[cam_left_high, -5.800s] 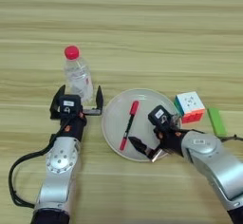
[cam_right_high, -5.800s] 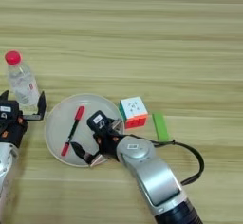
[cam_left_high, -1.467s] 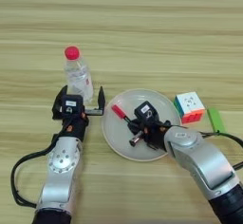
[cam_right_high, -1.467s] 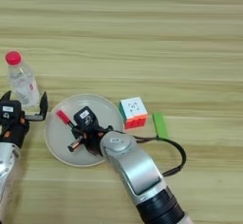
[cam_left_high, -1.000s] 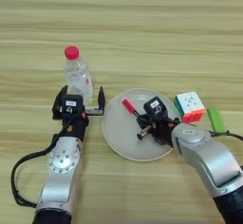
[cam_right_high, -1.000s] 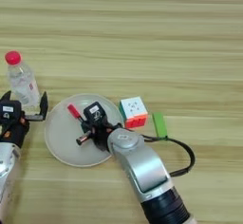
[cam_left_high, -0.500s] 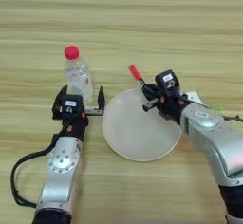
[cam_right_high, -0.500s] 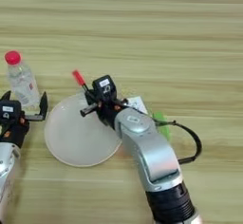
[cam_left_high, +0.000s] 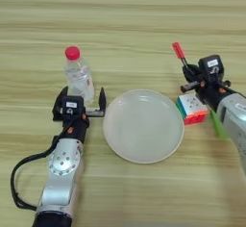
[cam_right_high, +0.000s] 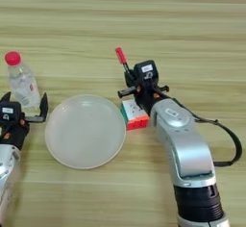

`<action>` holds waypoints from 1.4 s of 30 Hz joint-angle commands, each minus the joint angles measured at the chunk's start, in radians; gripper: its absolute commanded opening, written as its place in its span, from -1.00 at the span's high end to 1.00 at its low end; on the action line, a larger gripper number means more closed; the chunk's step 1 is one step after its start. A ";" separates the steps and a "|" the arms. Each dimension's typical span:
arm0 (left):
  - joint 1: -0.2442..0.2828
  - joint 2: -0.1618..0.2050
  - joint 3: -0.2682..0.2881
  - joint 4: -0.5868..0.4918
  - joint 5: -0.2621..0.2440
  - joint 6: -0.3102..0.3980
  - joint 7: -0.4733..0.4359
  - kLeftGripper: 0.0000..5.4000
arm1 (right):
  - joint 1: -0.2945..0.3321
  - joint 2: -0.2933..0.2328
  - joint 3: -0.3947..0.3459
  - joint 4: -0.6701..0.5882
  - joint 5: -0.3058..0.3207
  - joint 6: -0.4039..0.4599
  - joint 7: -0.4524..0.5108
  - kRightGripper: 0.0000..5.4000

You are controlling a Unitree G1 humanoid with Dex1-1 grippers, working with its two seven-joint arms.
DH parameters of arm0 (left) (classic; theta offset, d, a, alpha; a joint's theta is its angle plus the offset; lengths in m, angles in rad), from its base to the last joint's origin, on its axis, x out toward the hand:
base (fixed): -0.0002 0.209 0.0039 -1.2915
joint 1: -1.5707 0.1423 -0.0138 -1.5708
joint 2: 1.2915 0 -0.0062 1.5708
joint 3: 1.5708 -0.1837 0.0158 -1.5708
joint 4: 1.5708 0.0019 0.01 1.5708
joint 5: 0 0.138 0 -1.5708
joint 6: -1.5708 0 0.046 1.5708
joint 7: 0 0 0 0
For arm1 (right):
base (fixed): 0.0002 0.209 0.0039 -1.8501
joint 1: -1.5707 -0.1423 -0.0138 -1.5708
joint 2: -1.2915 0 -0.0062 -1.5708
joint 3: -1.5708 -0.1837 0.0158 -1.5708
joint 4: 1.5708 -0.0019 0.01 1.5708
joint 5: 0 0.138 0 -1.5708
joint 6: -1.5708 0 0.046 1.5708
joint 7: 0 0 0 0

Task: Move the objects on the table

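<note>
The clear bottle with a red cap stands at the left of the table. My left gripper is open just in front of it, a finger on either side of its base. The round white plate lies empty in the middle. My right gripper is shut on the red marker pen and holds it tilted above the table, just behind the puzzle cube. The cube sits at the plate's right rim. A bit of the green block shows beside my right forearm.
A black cable loops off my right arm onto the table. Another cable hangs beside my left forearm. Broad bare wood stretches across the far half.
My right gripper has lifted the marker off the plate and carried it right and away, to behind the cube. The plate now holds nothing. The left arm has stayed still.
</note>
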 commanded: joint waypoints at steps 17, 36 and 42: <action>-0.003 0.007 0.006 -0.009 0.004 0.012 -0.001 -1.00 | 0.070 -0.062 -0.132 0.209 -0.019 -0.207 -0.036 0.84; -0.002 0.010 0.011 -0.009 0.003 0.011 -0.007 -1.00 | 0.057 -0.066 -0.138 0.508 -0.057 -0.425 -0.085 0.84; -0.001 0.011 0.012 -0.011 0.001 0.011 -0.009 -1.00 | 0.051 -0.070 -0.141 0.562 -0.059 -0.457 -0.093 0.84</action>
